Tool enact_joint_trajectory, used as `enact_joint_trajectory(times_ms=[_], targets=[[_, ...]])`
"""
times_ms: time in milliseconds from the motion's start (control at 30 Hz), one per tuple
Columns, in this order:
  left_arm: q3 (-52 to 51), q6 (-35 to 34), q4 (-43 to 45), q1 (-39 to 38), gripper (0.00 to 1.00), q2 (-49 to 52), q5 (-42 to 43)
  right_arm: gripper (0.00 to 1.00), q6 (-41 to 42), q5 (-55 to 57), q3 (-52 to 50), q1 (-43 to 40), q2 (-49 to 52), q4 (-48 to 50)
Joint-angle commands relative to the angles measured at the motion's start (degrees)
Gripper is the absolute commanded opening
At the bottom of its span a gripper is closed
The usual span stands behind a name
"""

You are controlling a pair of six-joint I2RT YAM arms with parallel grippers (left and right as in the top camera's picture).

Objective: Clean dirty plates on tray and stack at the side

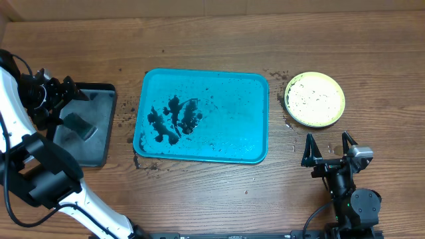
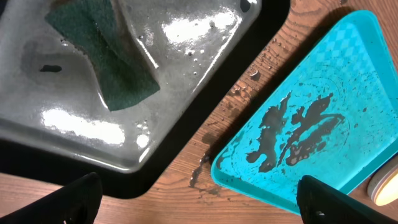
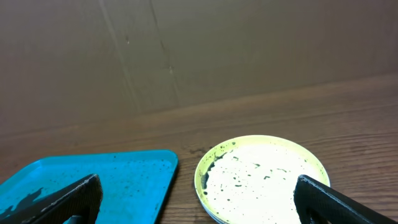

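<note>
The teal tray (image 1: pixel 255 113) lies mid-table with dark smears at its left part and no plate on it; it also shows in the left wrist view (image 2: pixel 348 68) and the right wrist view (image 3: pixel 124 171). To its right is a stack of plates (image 1: pixel 315 99): a speckled white plate on top inside a yellow-green rim (image 3: pixel 261 177). The light blue plate does not show. My right gripper (image 1: pixel 329 147) (image 3: pixel 198 186) is open and empty, in front of the stack. My left gripper (image 1: pixel 78 93) (image 2: pixel 199 190) is open and empty above the black tray.
A black tray (image 1: pixel 99 143) (image 2: pixel 186 37) at the left holds a green sponge (image 1: pixel 79 123) (image 2: pixel 102 53) and a film of water. Dark crumbs and wet spots lie on the wood round the teal tray's edges. A cardboard wall stands behind the table.
</note>
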Motion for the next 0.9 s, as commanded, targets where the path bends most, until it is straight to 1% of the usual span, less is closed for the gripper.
enact_joint_trajectory(times_ms=[0, 67, 200, 367, 467, 567, 667, 733, 800, 867], targets=[[-1.6, 1.1, 0.2, -0.2, 1.00, -6.8, -0.3, 1.00, -0.4, 0.6, -0.6, 0.4, -0.5, 0.3], [-3.9, 1.1, 1.5, -0.2, 1.00, -10.2, -0.3, 1.00, -0.4, 0.6, -0.6, 0.4, -0.5, 0.3], [-12.4, 1.2, 5.7, -0.2, 1.00, -19.4, -0.3, 1.00, -0.4, 0.6, -0.6, 0.4, -0.5, 0.3], [-27.6, 2.6, 12.1, -0.6, 1.00, -31.9, -0.3, 1.00, -0.4, 0.6, -0.6, 0.4, -0.5, 0.3], [-38.7, 2.6, 19.9, -2.4, 1.00, -39.8, -0.3, 1.00, -0.4, 0.6, -0.6, 0.4, -0.5, 0.3], [-50.7, 2.6, 31.1, -6.3, 1.00, -47.7, -0.3, 1.00, -0.4, 0.6, -0.6, 0.4, -0.5, 0.3], [-61.4, 2.6, 42.8, -12.0, 1.00, -54.7, -0.4, 1.00, -0.4, 0.6, -0.6, 0.4, -0.5, 0.3], [-67.3, 2.6, 48.9, -16.5, 1.00, -58.8, -0.4, 1.00, -0.4, 0.6, -0.6, 0.4, -0.5, 0.3], [-73.3, 2.6, 52.5, -22.2, 1.00, -63.9, -0.4, 1.00, -0.4, 0.6, -0.6, 0.4, -0.5, 0.3], [-76.5, 2.7, 53.9, -25.2, 1.00, -66.8, -1.6, 1.00, -0.4, 0.6, -0.6, 0.4, -0.5, 0.3]])
